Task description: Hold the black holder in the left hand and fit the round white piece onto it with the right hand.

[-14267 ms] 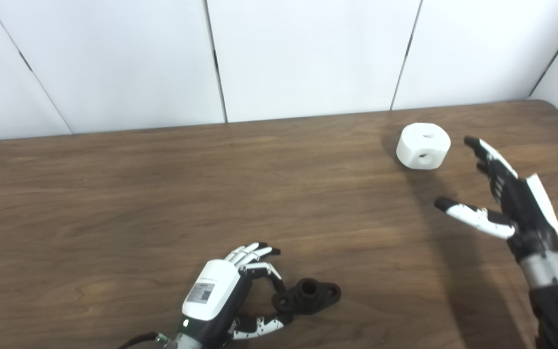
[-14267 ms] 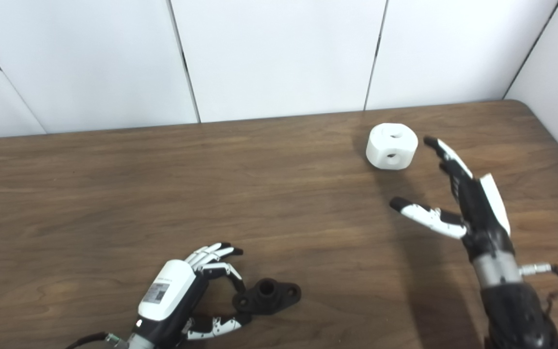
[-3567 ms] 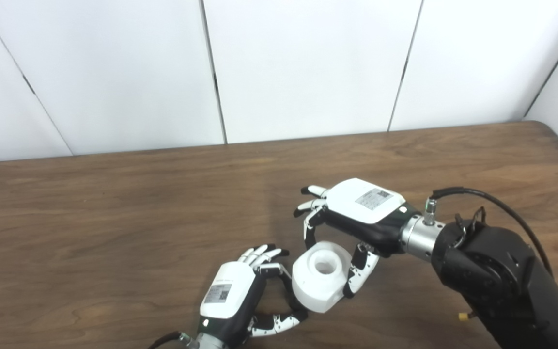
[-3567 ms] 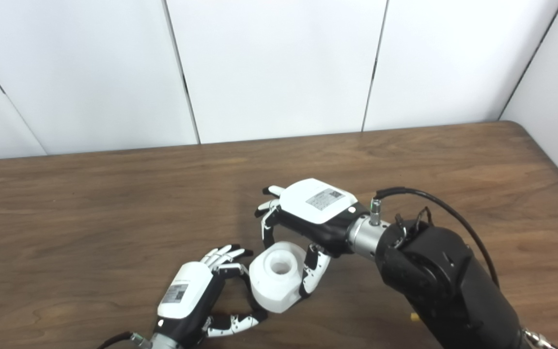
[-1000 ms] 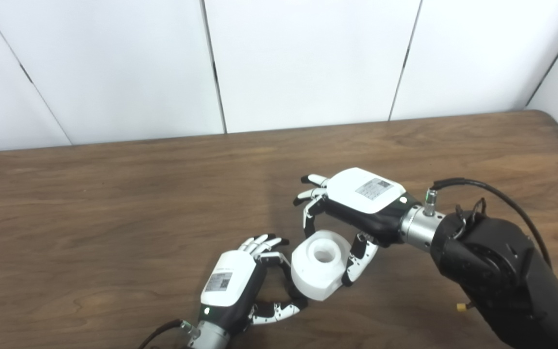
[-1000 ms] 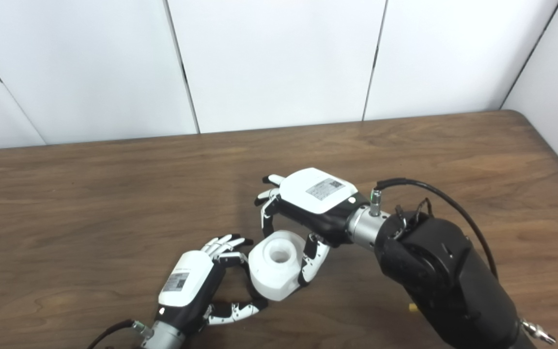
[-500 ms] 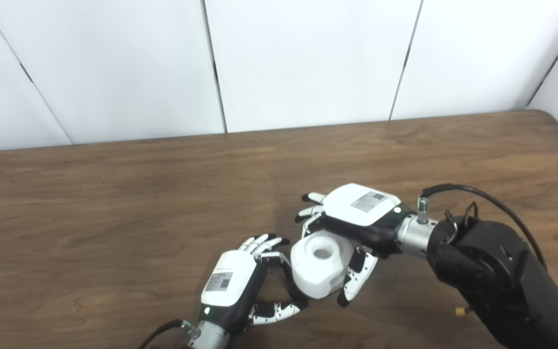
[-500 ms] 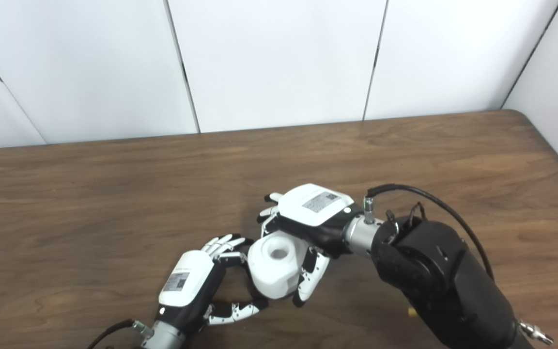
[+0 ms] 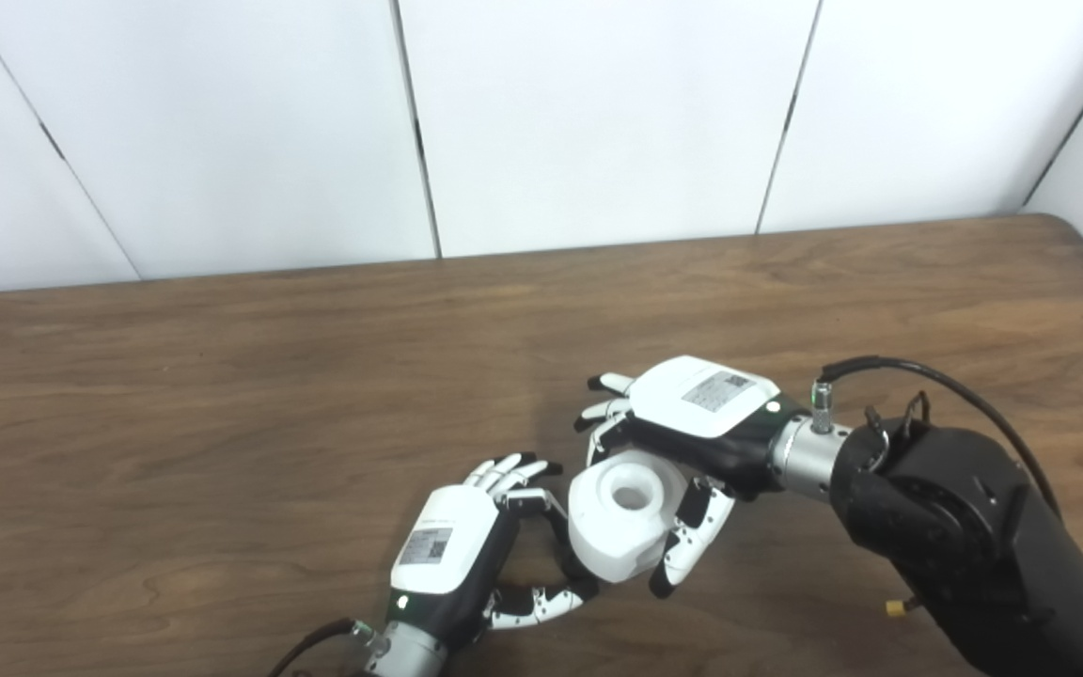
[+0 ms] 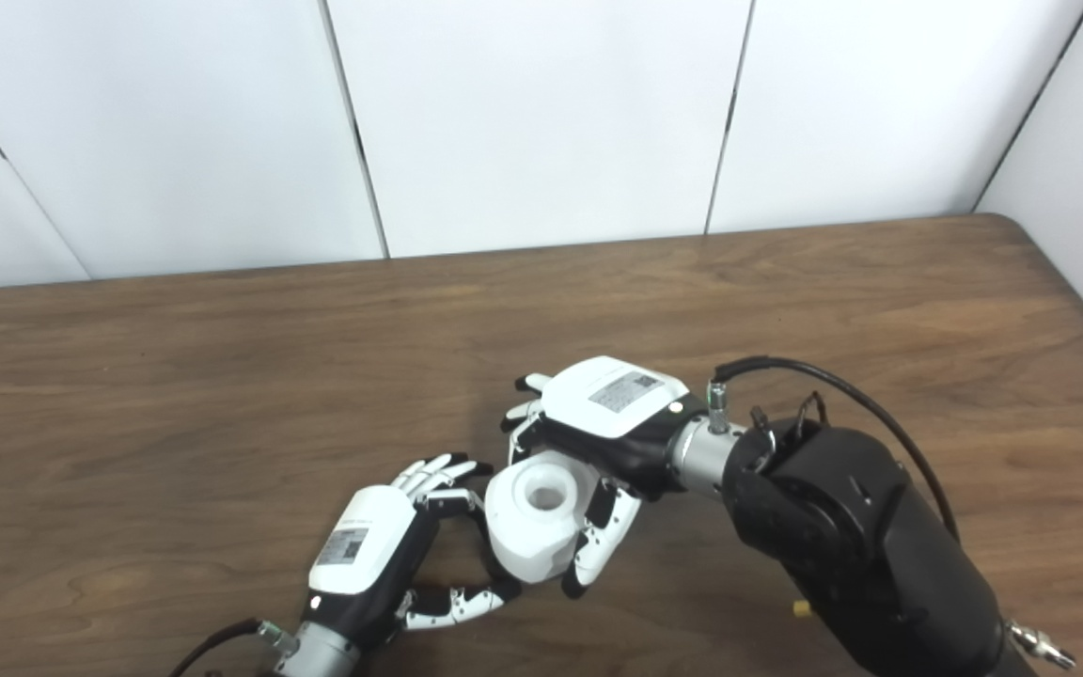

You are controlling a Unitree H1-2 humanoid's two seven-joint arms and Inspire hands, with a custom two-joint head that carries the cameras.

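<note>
The round white piece point(image 9: 619, 527), a chunky drum with a hole in its top, stands low over the table in front of my left hand point(image 9: 452, 555). My right hand point(image 9: 697, 414) arches over it from the right, fingers behind it and thumb down its right side, shut on it. My left hand lies palm down, its fingers and thumb curled in toward the foot of the white piece point(image 10: 534, 531). The black holder is hidden under the white piece; my left hand keeps the same pinch there.
The brown wooden table point(image 9: 222, 395) runs wide to the left and back. White wall panels stand behind its far edge. My bulky black right forearm point(image 9: 965, 527) with its cable fills the lower right.
Over the last second my right hand kept still, with the white piece against my left hand's fingers. The left hand stayed put.
</note>
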